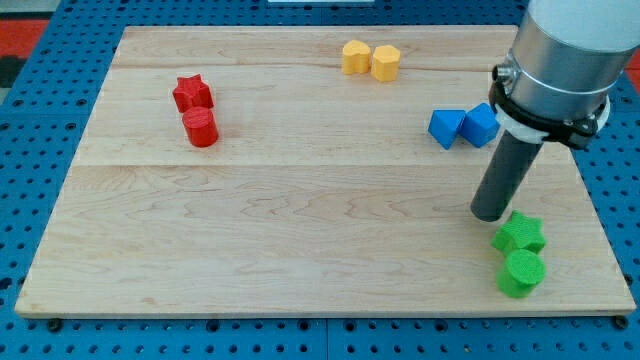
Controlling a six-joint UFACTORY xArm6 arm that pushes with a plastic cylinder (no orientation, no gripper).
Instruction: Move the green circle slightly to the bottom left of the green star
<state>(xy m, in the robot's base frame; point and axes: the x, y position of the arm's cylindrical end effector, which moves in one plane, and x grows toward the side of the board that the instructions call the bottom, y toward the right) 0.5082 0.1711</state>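
Note:
The green star [519, 233] lies near the view's bottom right of the wooden board [300, 230]. The green circle [522, 273] sits just below it, touching or almost touching it. My tip [489, 214] rests on the board just to the upper left of the green star, very close to it, and up and left of the green circle.
Two blue blocks, a triangle [445, 128] and a cube [480, 124], lie above my tip. A yellow heart [355, 57] and a yellow hexagon [386, 62] sit at the top. A red star [192, 93] and a red cylinder [201, 128] sit at the upper left.

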